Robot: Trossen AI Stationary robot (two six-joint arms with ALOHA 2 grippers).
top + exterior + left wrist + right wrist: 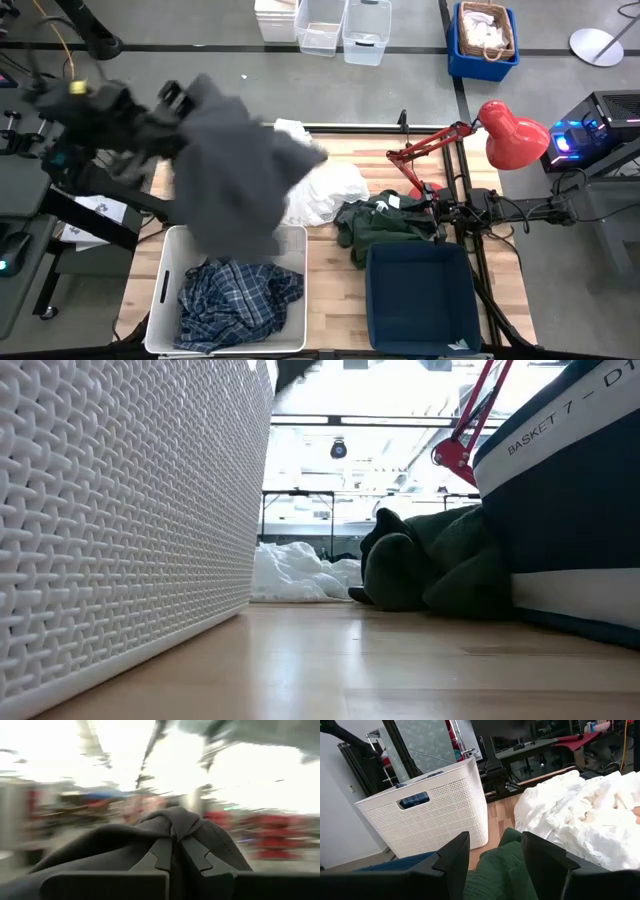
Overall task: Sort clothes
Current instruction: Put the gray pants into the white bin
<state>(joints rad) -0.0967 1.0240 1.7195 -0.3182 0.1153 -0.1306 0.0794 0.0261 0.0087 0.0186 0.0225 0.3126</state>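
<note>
My left gripper (180, 98) is high over the table's left side, shut on a dark grey garment (235, 170) that hangs above the white basket (165, 290). A blue-and-white plaid shirt (240, 300) lies in that basket. White clothes (325, 190) lie in a heap at the table's middle. A dark green garment (375, 225) lies beside them, against the navy basket (420, 300). My right gripper (492, 851) is open at the green garment (497, 870), one finger on either side of a fold of it; I cannot tell whether they touch. My left gripper pinches a bunched fold of the grey garment (172, 825) between its two fingers (160, 855), several layers gathered together. The garment is lifted clear of the table and hangs spread below the gripper, its lower part (235, 235) over the white basket's far rim.
A red desk lamp (510, 130) stands at the table's far right, its arm reaching over the right arm. Beyond the far edge are clear plastic bins (340, 25) and a blue crate with a pale bundle (483, 35). The navy basket's wall (570, 510) stands close to the green garment.
</note>
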